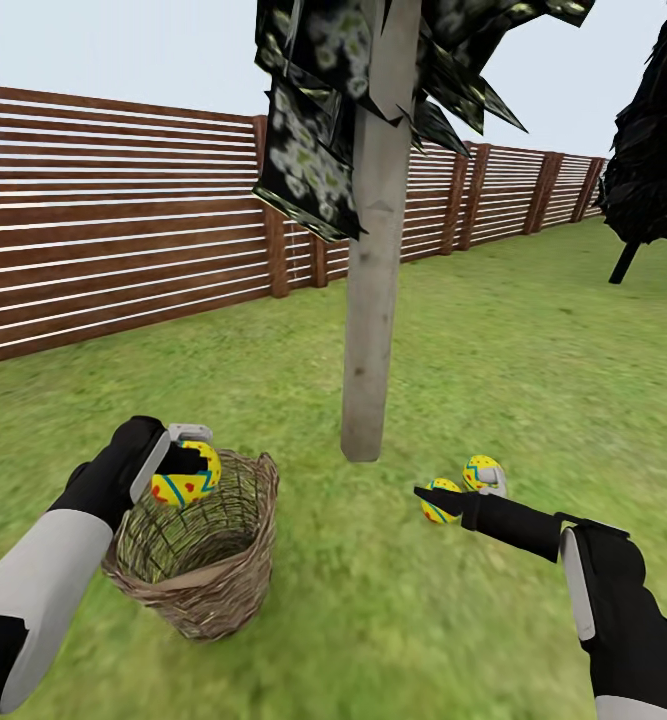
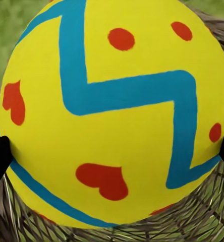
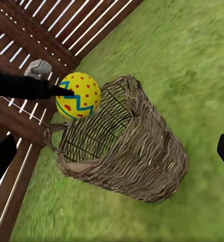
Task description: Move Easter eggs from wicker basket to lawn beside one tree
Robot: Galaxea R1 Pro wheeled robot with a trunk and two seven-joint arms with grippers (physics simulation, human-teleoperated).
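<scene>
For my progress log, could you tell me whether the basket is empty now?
Empty: the basket's inside shows only bare weave; the left gripper holds an egg above it.

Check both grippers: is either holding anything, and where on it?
The left gripper clamps an Easter egg by its opposite sides, over the wicker basket. The right gripper holds nothing.

There are three eggs. One egg [image 1: 186, 478] sits in the left pincer [image 1: 189, 462]. Two eggs [image 1: 440, 500] [image 1: 482, 472] lie on the grass [image 1: 533, 380] right by the right pincer [image 1: 463, 498]. There is one basket [image 1: 208, 560] under the left pincer. There are two trees [image 1: 373, 300] [image 1: 653, 150] and one fence [image 1: 113, 260].
</scene>
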